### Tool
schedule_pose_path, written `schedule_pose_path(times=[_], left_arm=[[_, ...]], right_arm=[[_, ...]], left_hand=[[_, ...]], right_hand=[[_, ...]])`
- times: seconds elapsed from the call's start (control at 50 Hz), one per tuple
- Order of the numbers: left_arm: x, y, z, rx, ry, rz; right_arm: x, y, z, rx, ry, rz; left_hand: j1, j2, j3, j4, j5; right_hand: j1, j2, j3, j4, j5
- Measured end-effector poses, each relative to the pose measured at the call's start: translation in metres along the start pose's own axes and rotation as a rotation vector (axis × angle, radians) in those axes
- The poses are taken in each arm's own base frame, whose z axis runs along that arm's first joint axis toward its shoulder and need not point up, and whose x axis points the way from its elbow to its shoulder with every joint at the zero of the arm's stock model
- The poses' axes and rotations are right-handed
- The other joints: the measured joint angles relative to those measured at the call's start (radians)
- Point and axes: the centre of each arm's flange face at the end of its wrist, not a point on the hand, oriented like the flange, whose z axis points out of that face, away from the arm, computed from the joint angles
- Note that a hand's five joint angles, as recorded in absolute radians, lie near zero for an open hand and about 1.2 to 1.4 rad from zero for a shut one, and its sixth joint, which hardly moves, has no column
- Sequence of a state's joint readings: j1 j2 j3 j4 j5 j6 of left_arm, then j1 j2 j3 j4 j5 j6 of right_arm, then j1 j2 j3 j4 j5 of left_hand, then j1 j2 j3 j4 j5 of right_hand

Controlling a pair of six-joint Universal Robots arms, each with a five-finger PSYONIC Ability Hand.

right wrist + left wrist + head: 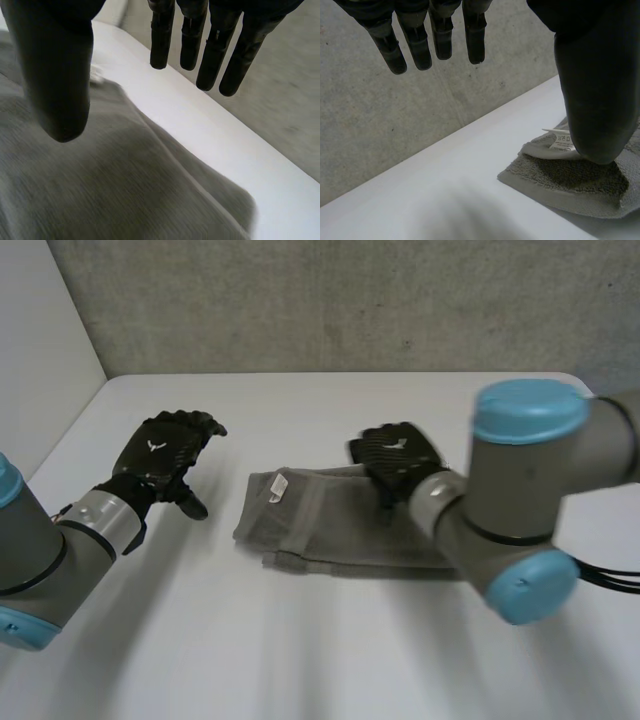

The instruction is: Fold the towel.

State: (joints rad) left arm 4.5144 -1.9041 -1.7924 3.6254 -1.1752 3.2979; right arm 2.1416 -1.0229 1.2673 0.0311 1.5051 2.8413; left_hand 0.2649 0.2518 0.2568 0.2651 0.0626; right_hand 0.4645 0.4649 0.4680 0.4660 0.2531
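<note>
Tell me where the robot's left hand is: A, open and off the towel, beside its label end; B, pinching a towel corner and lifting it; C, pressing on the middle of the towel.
A: in the head view the left hand sits over bare table apart from the towel, near its label, and its wrist view shows straight fingers holding nothing.

White table [330,640], grey concrete wall [330,300] behind, pale wall [40,340] at left
</note>
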Motion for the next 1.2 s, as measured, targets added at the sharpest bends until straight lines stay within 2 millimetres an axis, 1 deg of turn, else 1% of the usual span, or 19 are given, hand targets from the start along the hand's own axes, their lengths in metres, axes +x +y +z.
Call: schedule_pose_path(times=[0.08, 0.12, 0.2, 0.32, 0.38, 0.48, 0.58, 0.6, 0.62, 0.74, 0.82, 0.88, 0.92, 0.98, 1.04, 1.06, 1.12, 1.14, 1.2], left_arm=[[0.003, 0.003, 0.000, -0.008, 0.007, -0.003], [0.005, 0.004, 0.000, -0.012, 0.013, -0.005], [0.007, 0.006, 0.000, -0.016, 0.020, -0.009], [0.009, 0.006, 0.000, -0.018, 0.024, -0.030], [0.009, 0.006, 0.000, -0.018, 0.025, -0.044], [0.008, 0.006, 0.000, -0.019, 0.023, -0.062], [0.007, 0.007, 0.000, -0.021, 0.021, -0.066], [0.007, 0.007, 0.000, -0.021, 0.020, -0.066], [0.007, 0.007, 0.000, -0.021, 0.019, -0.066], [0.006, 0.007, 0.000, -0.020, 0.017, -0.065], [0.007, 0.006, 0.000, -0.018, 0.018, -0.064], [0.007, 0.006, 0.000, -0.017, 0.019, -0.063], [0.007, 0.005, 0.000, -0.015, 0.019, -0.063], [0.007, 0.005, 0.000, -0.014, 0.018, -0.063], [0.006, 0.004, 0.000, -0.013, 0.015, -0.063], [0.006, 0.004, 0.000, -0.013, 0.014, -0.063], [0.005, 0.003, 0.000, -0.010, 0.009, -0.062], [0.004, 0.003, 0.000, -0.010, 0.008, -0.062], [0.003, 0.002, 0.000, -0.007, -0.001, -0.060]], right_arm=[[0.029, 0.015, -0.013, -0.009, 0.074, 0.030], [0.042, 0.029, -0.022, -0.022, 0.101, 0.051], [0.055, 0.055, -0.035, -0.058, 0.112, 0.100], [0.055, 0.085, -0.044, -0.110, 0.084, 0.168], [0.053, 0.093, -0.044, -0.123, 0.074, 0.180], [0.050, 0.104, -0.040, -0.131, 0.070, 0.183], [0.051, 0.108, -0.037, -0.129, 0.078, 0.181], [0.053, 0.108, -0.036, -0.127, 0.084, 0.182], [0.056, 0.108, -0.036, -0.125, 0.092, 0.184], [0.070, 0.100, -0.033, -0.092, 0.127, 0.172], [0.079, 0.080, -0.028, -0.037, 0.141, 0.141], [0.084, 0.056, -0.023, 0.007, 0.135, 0.105], [0.080, 0.037, -0.019, 0.034, 0.107, 0.078], [0.061, 0.014, -0.013, 0.057, 0.036, 0.043], [0.019, -0.006, -0.006, 0.069, -0.086, -0.009], [0.010, -0.009, -0.005, 0.070, -0.109, -0.019], [-0.037, -0.015, 0.000, 0.068, -0.220, -0.081], [-0.043, -0.015, 0.001, 0.067, -0.234, -0.090], [-0.081, -0.010, 0.004, 0.060, -0.306, -0.140]], left_hand=[[0.000, 0.000, 0.000, 0.000, 0.000], [0.000, 0.000, 0.000, 0.000, 0.000], [0.000, 0.000, 0.000, 0.000, 0.000], [0.018, 0.025, 0.022, 0.013, 0.044], [0.043, 0.053, 0.049, 0.035, 0.079], [0.049, 0.060, 0.054, 0.041, 0.085], [0.046, 0.058, 0.053, 0.040, 0.082], [0.046, 0.058, 0.052, 0.040, 0.077], [0.046, 0.058, 0.052, 0.039, 0.073], [0.046, 0.057, 0.052, 0.039, 0.062], [0.045, 0.057, 0.051, 0.039, 0.057], [0.037, 0.050, 0.043, 0.035, 0.040], [0.033, 0.045, 0.038, 0.033, 0.032], [0.032, 0.042, 0.034, 0.030, 0.025], [0.032, 0.038, 0.031, 0.028, 0.023], [0.032, 0.037, 0.031, 0.027, 0.022], [0.028, 0.035, 0.031, 0.027, 0.020], [0.028, 0.034, 0.030, 0.026, 0.019], [0.028, 0.031, 0.023, 0.022, 0.015]], right_hand=[[0.000, 0.000, 0.000, 0.000, 0.000], [0.000, 0.000, 0.000, 0.000, 0.001], [0.000, 0.000, 0.000, 0.000, 0.004], [0.002, 0.001, 0.002, 0.002, 0.031], [0.017, 0.012, 0.012, 0.013, 0.058], [0.179, 0.180, 0.177, 0.179, 0.217], [0.529, 0.500, 0.501, 0.507, 0.548], [0.713, 0.673, 0.705, 0.711, 0.741], [0.807, 0.756, 0.820, 0.821, 0.858], [0.817, 0.764, 0.850, 0.866, 0.885], [0.817, 0.764, 0.850, 0.866, 0.885], [0.817, 0.764, 0.850, 0.866, 0.885], [0.817, 0.764, 0.850, 0.866, 0.885], [0.817, 0.764, 0.850, 0.866, 0.886], [0.817, 0.773, 0.850, 0.866, 0.887], [0.817, 0.776, 0.850, 0.866, 0.887], [0.818, 0.777, 0.850, 0.866, 0.887], [0.818, 0.777, 0.850, 0.866, 0.887], [0.821, 0.777, 0.850, 0.866, 0.887]])
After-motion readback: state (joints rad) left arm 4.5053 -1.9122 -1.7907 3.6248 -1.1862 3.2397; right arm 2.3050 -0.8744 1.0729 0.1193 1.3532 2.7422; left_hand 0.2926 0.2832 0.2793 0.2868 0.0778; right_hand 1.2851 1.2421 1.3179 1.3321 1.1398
